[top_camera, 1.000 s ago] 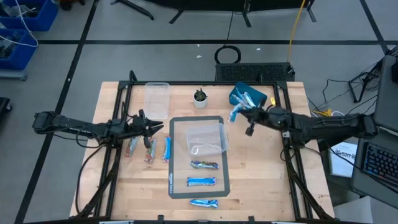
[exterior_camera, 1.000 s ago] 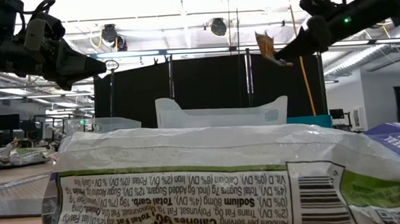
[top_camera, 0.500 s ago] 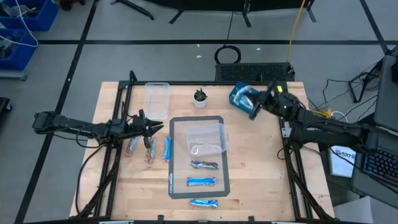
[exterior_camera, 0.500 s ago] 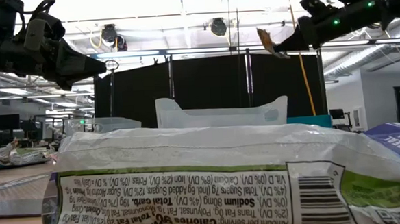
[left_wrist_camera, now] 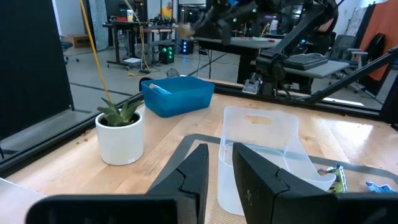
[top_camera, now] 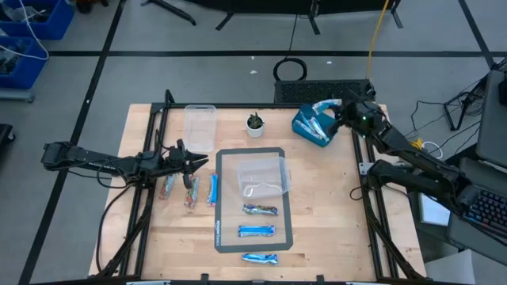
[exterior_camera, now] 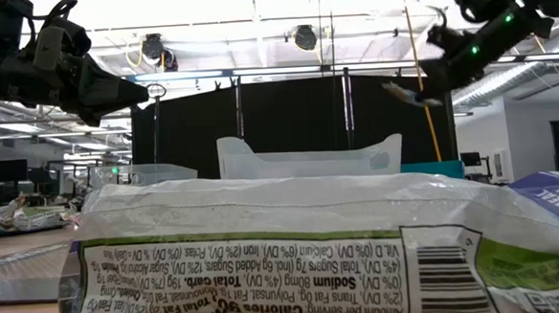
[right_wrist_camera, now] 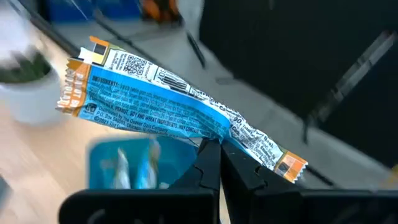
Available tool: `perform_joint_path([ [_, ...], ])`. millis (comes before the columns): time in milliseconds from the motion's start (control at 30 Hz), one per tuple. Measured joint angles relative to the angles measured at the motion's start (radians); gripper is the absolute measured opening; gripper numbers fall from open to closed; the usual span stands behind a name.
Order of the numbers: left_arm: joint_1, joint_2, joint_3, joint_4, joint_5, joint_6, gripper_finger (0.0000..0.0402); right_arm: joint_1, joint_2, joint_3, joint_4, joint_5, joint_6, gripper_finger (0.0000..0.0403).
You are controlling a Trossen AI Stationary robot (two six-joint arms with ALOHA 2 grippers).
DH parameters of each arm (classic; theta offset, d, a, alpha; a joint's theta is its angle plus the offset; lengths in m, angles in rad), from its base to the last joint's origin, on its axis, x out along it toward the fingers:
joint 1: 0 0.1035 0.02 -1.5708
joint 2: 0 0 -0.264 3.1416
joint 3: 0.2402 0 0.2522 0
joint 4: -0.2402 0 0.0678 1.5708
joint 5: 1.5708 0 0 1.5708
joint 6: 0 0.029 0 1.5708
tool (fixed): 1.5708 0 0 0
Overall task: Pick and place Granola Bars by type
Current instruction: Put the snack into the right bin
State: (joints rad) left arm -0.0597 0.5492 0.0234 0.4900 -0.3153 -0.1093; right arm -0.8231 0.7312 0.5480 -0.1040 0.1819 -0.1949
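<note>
Since a second ago the right gripper [top_camera: 339,108] has swung from the tray's upper right corner back toward the table's 1 o'clock corner, over the blue bin [top_camera: 311,127]; the left arm hasn't budged. Right fingers are clamped on a blue-and-white granola bar [right_wrist_camera: 180,109], pinched near one end, most of the bar sticking out sideways, held in the air above the bin. In the bin, a few more blue bars [top_camera: 318,127] lie loose. At 9 o'clock from the bin stands a small white plant pot [top_camera: 255,126]. Farther on, a clear tub [top_camera: 263,177] sits on the grey tray [top_camera: 228,155] mid-table, and a second clear tub [top_camera: 200,126] at 11 o'clock of the tray. On the tray toward 6 o'clock two bars [top_camera: 257,220]; a third bar [top_camera: 260,258] just off its edge. Left gripper [top_camera: 203,163] hovers at the tray's 9 o'clock edge, fingers slightly apart, nothing in them. Under it three bars [top_camera: 190,190] side by side on the wood.
</note>
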Motion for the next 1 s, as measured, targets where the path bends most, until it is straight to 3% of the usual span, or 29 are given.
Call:
perform_joint_path([
  [567,0.000,0.000,0.000,0.000,0.000,0.000,0.0079,-0.020,0.132,-0.063,-0.062,-0.001,0.053,0.0000],
  [1000,0.000,0.000,0.000,0.000,0.000,0.000,0.0079,-0.020,0.186,-0.167,0.071,-0.030,0.099,0.0000],
])
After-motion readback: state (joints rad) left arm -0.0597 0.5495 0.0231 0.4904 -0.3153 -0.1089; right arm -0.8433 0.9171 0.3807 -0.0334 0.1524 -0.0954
